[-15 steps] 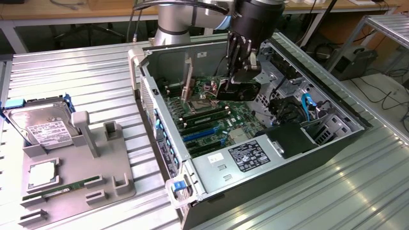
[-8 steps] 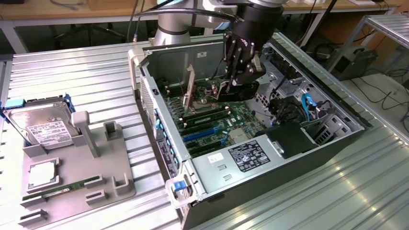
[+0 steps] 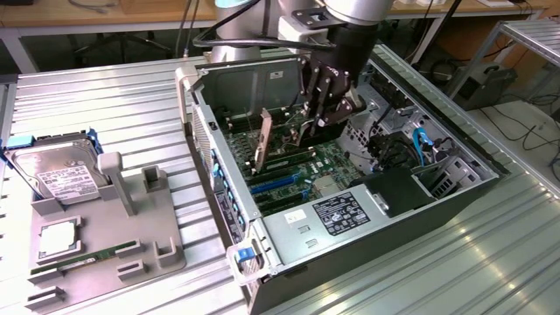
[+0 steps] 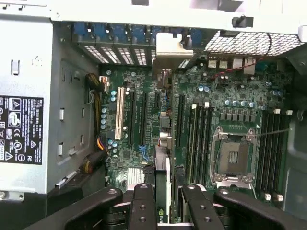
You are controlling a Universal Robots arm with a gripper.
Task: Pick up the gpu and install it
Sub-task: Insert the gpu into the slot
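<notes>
The room behind holds wooden benches (image 3: 105, 13) with cables hanging below. At the exterior view's right, loose cables trail over the pale floor (image 3: 525, 131) past a metal rack (image 3: 525, 33).

A ribbed metal surface (image 3: 114, 98) carries everything. An open computer case (image 3: 229, 85) lies on its side across the surface's middle and reaches its near edge. The robot arm (image 3: 350, 26) comes down into the case from the far edge.

A grey fixture tray (image 3: 114, 223) sits at the surface's near corner on the exterior view's left. A silver hard drive (image 3: 57, 172) with a white label stands in a blue-clipped bay at the tray's far end.

Inside the case, a grey power supply (image 3: 341, 213) fills the near end. The green motherboard (image 4: 144, 124) covers the floor, with an empty processor socket (image 4: 232, 155) beside its memory slots.

The tool (image 3: 320, 119) hangs over the expansion slots, its fingers (image 4: 143, 206) pressed against both faces of the gpu (image 4: 162, 196). The card stands on edge above the board, and its metal bracket (image 4: 168, 50) is still short of the rear slot openings. It is not yet seated in a slot.

On the tray, a processor (image 3: 57, 237) lies in a square recess and a narrow RAM stick (image 3: 88, 256) lies nearer the near edge.
</notes>
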